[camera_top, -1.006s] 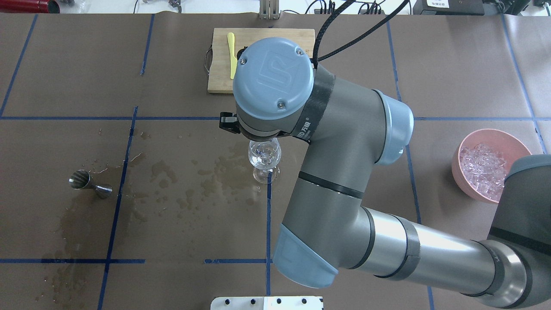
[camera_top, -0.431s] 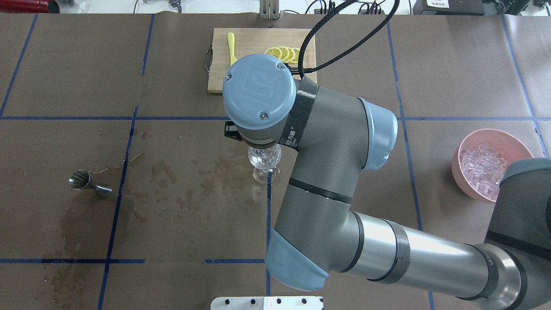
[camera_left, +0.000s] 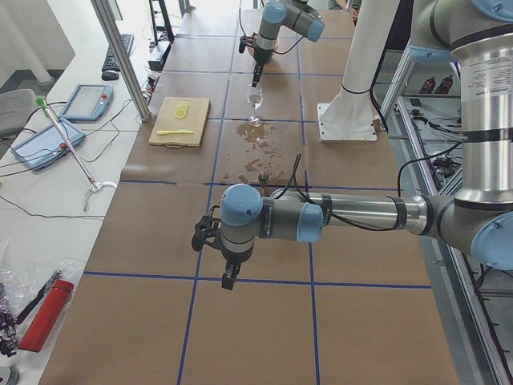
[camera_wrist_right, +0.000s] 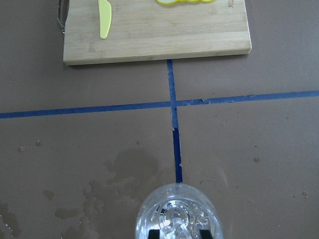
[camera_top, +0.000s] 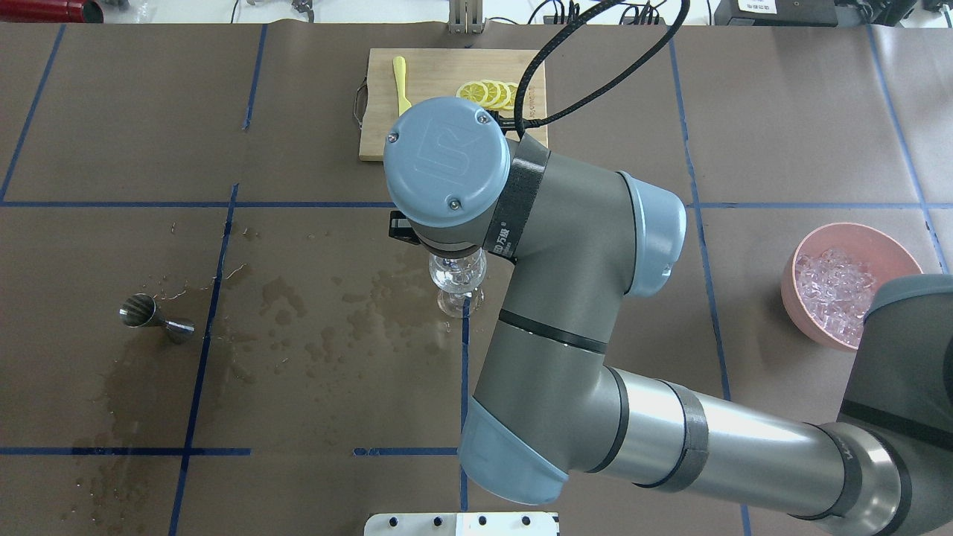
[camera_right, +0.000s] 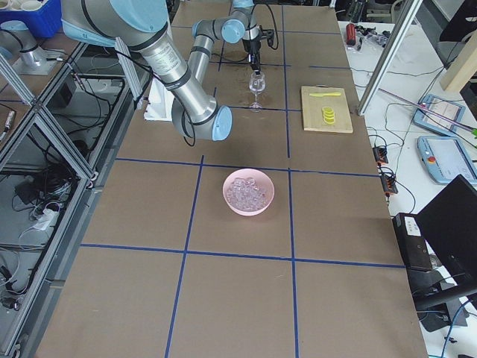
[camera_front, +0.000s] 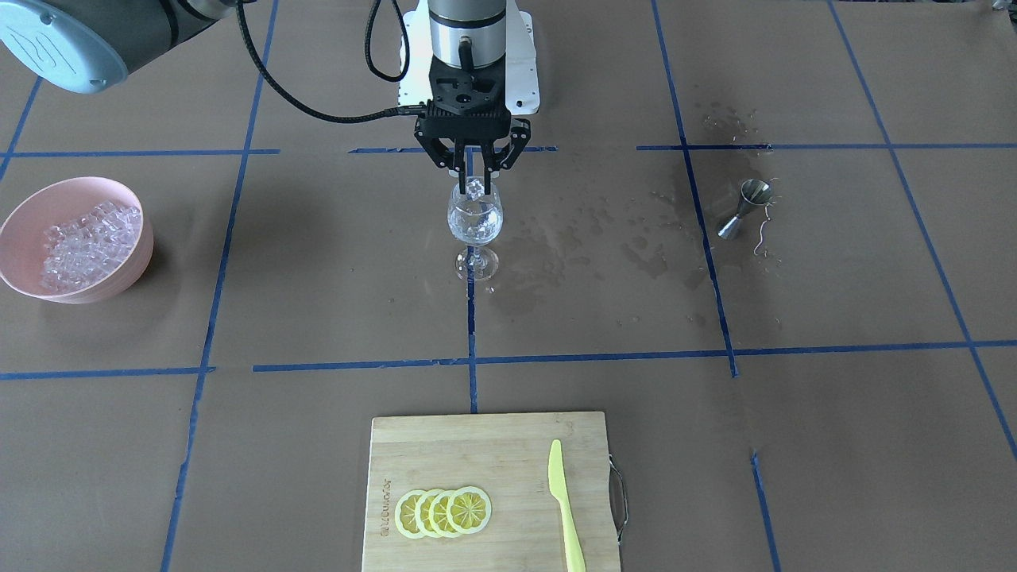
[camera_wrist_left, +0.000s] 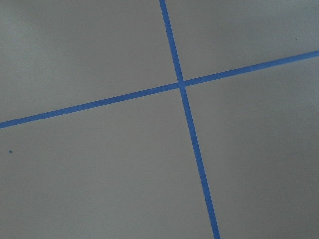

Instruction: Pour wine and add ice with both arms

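A clear wine glass (camera_front: 474,218) stands mid-table with a little clear wine and some ice in its bowl. My right gripper (camera_front: 474,176) hangs straight over its mouth, opening around one ice cube (camera_front: 474,189) at the rim. The right wrist view shows the glass (camera_wrist_right: 177,214) right under the fingertips. The pink bowl (camera_front: 24,230) holds the heap of ice (camera_front: 83,242), seen also in the overhead view (camera_top: 834,286). My left gripper (camera_left: 228,281) hangs well above bare table at the robot's left end. It shows only in the exterior left view, so I cannot tell its state.
A steel jigger (camera_front: 739,208) lies on its side amid wet patches (camera_front: 588,242). A wooden cutting board (camera_front: 477,445) across the table carries lemon slices (camera_front: 443,511) and a yellow knife (camera_front: 564,504). The right arm's elbow (camera_top: 566,246) hides the table beyond the glass in the overhead view.
The right arm's wrist has drawn back a little toward the robot and sunk over the glass, uncovering the lemon slices. The glass, the jigger and the bowl have not moved.
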You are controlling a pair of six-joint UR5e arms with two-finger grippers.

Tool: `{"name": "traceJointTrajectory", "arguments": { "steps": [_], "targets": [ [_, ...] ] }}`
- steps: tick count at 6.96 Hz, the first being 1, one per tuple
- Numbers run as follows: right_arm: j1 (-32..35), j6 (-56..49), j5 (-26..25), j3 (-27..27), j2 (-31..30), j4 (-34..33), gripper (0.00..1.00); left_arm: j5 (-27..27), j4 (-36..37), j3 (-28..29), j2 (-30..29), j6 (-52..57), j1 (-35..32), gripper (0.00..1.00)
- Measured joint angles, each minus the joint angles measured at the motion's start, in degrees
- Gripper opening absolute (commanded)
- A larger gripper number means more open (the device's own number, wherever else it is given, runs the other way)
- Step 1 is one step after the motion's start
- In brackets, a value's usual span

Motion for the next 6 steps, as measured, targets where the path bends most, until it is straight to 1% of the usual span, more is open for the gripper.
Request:
{"name": "traceJointTrajectory", "arguments": {
  "steps": [3,4,5,6],
  "targets": [
    [0.0,-0.3,-0.4,0.2,0.3,0.0,1.0,0.0,0.0,-0.1,0.0,0.0,0.0,1.0],
    [0.2,-0.9,-0.2,0.9,0.0,0.0,1.0,-0.1,0.0,-0.1,0.0,0.0,0.0,1.0],
    [1.5,-2.6,0.8,2.6,-1.3,0.0,1.0,-0.2,0.0,-0.1,-0.1,0.0,0.0,1.0],
    [4.5,-6.0,3.7,5.4,-3.9,0.0,1.0,-0.4,0.0,-0.1,-0.1,0.2,0.0,1.0]
  ]
}}
